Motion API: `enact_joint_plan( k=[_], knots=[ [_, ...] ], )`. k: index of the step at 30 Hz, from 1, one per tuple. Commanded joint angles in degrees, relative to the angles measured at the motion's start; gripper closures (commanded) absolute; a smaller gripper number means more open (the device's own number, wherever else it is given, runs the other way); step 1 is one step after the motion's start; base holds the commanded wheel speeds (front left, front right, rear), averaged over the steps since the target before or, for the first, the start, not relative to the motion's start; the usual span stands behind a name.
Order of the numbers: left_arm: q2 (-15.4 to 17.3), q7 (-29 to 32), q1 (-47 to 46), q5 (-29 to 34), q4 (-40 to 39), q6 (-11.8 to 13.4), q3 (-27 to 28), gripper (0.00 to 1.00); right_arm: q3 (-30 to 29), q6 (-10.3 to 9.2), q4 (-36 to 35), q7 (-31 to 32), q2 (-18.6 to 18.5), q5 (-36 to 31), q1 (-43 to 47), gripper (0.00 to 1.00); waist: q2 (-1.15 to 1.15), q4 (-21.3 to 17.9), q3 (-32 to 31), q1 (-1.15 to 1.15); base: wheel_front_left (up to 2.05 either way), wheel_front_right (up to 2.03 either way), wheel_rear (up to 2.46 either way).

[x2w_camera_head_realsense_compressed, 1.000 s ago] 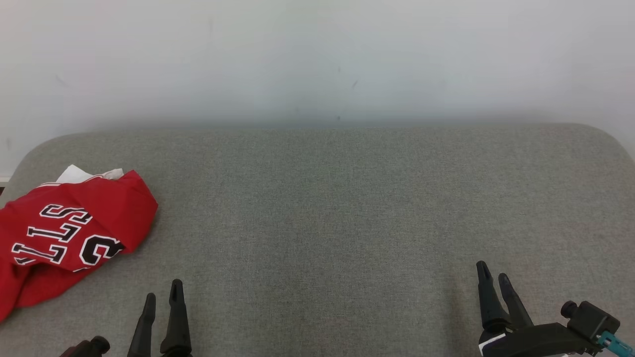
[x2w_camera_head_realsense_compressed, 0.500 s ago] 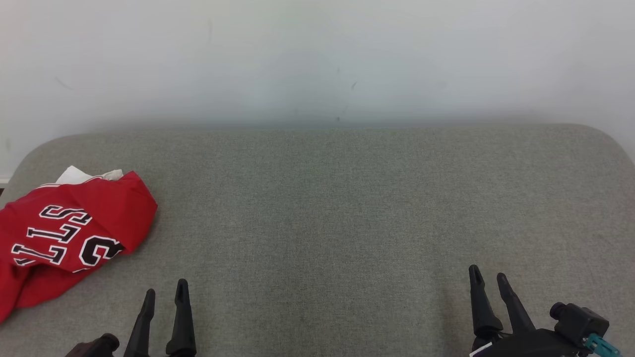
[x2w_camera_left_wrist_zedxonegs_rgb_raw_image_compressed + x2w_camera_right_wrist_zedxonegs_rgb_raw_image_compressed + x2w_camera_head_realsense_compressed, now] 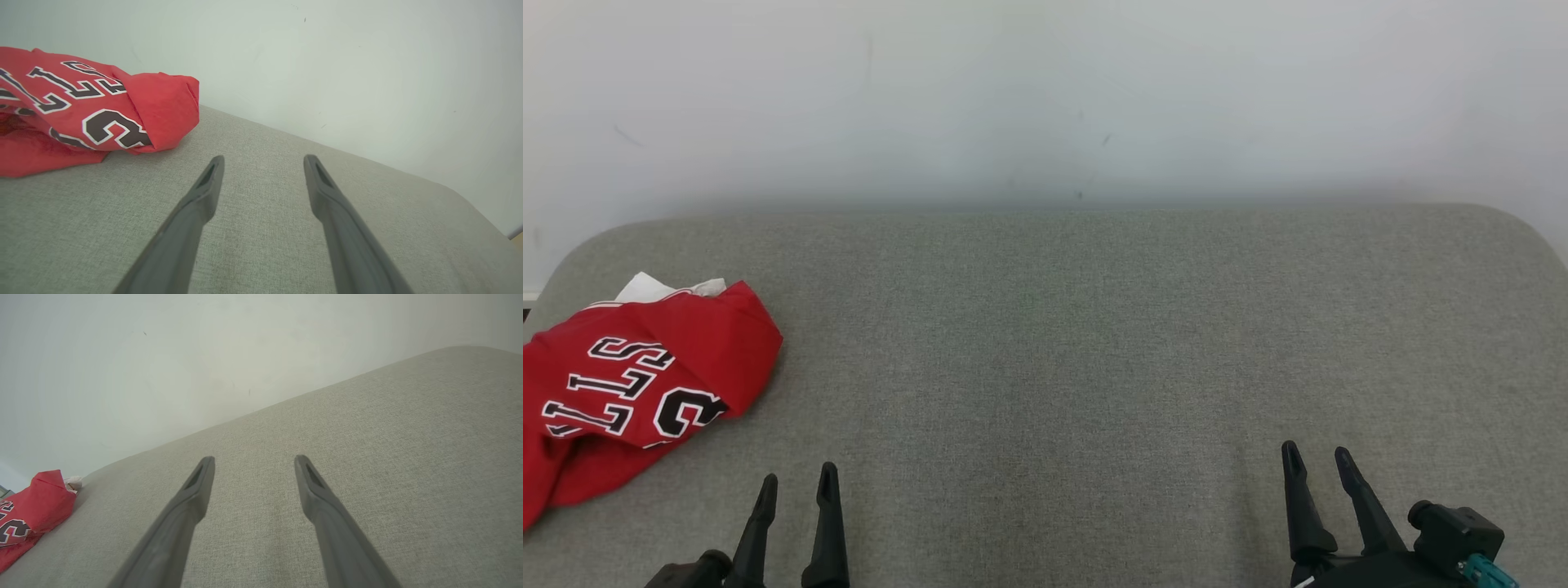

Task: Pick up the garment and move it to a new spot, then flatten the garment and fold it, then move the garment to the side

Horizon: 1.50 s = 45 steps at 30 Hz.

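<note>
A red jersey (image 3: 629, 392) with black-and-white lettering lies crumpled at the far left of the grey surface (image 3: 1094, 343), a bit of white fabric showing at its back edge. The left wrist view has the jersey (image 3: 90, 106) up and to the left of my fingers. My left gripper (image 3: 796, 486) stands open at the lower left, a short way right of the jersey and apart from it. My right gripper (image 3: 1316, 459) is open at the lower right, nothing between its fingers. The jersey (image 3: 28, 514) also sits far left in the right wrist view.
A pale wall (image 3: 1045, 98) rises right behind the grey fabric-covered surface. The surface has rounded back corners and runs wide between the two grippers.
Both grippers are still near the bottom edge and wide open. The right one has shifted left. The jersey has not moved.
</note>
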Motion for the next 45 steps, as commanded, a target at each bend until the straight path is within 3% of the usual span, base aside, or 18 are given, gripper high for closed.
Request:
enact_joint_plan(
  k=[1, 28, 45],
  knots=[
    [0.23, -0.55, 0.23, 1.81, -0.05, -0.29, 0.38, 0.00, 0.32, -0.08, -0.43, -0.74, -0.20, -1.96, 0.08, 0.00, 0.00, -0.01, 0.05, 0.00, 0.00, 0.00, 0.00],
    [0.28, -2.71, 0.79, 14.63, 3.12, -0.38, 4.22, 0.00, 0.04, -0.11, 0.70, -4.77, -0.21, -15.17, 1.53, 0.00, 0.00, -0.14, 0.08, 0.00, 0.00, 0.00, 0.00],
    [0.30, -3.64, 1.09, 16.77, 4.96, -0.28, 5.88, 0.00, -0.73, -0.12, 1.52, -6.63, -0.21, -16.52, 2.09, 0.00, 0.00, -0.04, 0.08, 0.00, 0.00, 0.00, 0.00]
  ],
)
